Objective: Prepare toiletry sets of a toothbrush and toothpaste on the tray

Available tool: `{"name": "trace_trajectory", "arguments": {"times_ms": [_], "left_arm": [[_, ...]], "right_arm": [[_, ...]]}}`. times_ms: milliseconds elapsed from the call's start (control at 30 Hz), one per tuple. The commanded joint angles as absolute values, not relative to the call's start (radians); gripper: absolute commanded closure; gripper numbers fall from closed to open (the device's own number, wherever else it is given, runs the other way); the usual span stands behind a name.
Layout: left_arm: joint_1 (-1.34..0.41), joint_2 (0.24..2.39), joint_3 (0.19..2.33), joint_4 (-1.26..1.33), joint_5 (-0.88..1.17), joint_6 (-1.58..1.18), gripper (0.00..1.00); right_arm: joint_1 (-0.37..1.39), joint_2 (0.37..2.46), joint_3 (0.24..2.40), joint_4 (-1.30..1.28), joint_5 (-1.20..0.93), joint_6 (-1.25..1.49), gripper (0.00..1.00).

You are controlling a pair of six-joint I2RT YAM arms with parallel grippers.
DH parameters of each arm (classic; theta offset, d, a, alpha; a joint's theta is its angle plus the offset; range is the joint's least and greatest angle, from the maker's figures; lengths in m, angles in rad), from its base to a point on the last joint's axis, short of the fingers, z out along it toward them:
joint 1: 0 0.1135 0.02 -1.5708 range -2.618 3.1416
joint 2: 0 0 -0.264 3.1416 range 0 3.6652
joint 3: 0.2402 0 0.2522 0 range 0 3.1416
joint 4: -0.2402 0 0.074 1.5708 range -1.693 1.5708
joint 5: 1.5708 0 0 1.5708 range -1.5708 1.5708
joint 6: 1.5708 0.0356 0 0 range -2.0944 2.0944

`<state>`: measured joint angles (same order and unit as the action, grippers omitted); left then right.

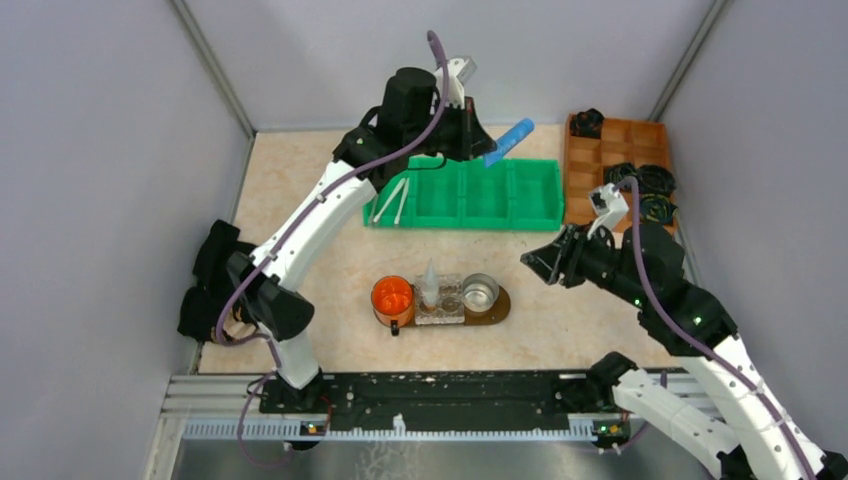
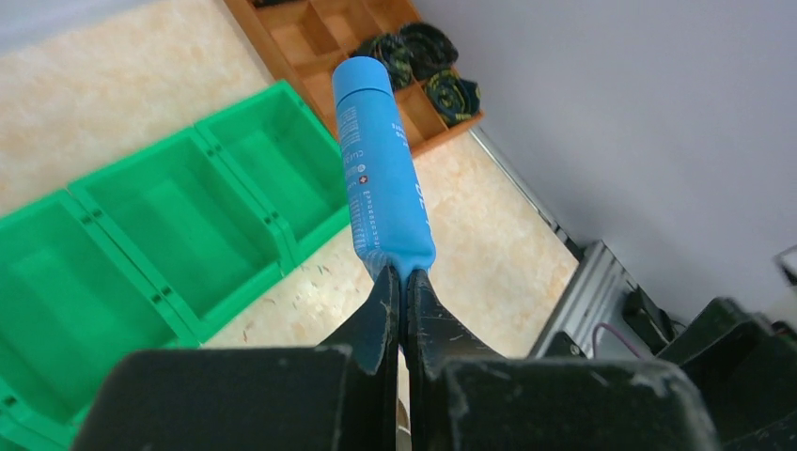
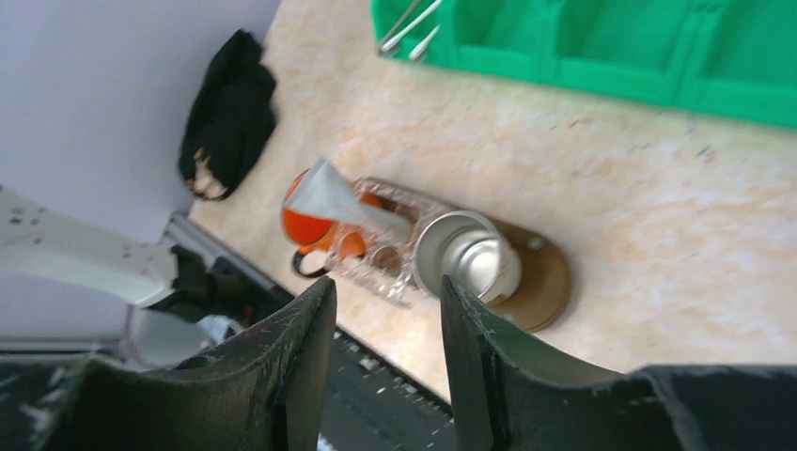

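Observation:
My left gripper (image 1: 479,150) is shut on the flat crimped end of a blue toothpaste tube (image 1: 511,139), holding it in the air above the green bin's right half. In the left wrist view the blue tube (image 2: 381,178) points away from the closed gripper (image 2: 404,278). Two white toothbrushes (image 1: 392,203) lie in the bin's left compartment. The dark wooden tray (image 1: 500,304) carries an orange cup (image 1: 392,297), a clear holder (image 1: 445,305) with a white tube (image 1: 430,279) standing in it, and a metal cup (image 1: 480,292). My right gripper (image 1: 533,262) hovers open and empty to the tray's right.
The green compartmented bin (image 1: 470,195) stands at the back. An orange-brown compartmented box (image 1: 620,150) with dark rolled items sits at the back right. Grey walls close in on both sides. A black rail (image 1: 440,392) runs along the near edge.

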<state>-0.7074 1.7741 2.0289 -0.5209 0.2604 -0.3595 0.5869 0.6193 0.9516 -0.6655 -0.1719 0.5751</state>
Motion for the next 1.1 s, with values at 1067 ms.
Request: {"name": "trace_trajectory", "arguments": {"times_ms": [1067], "left_arm": [[-0.64,1.788,2.042,-0.992,0.132,-0.904,1.0]], "right_arm": [[0.793,1.007,1.057,-0.198,0.255,-0.199,0.53]]}}
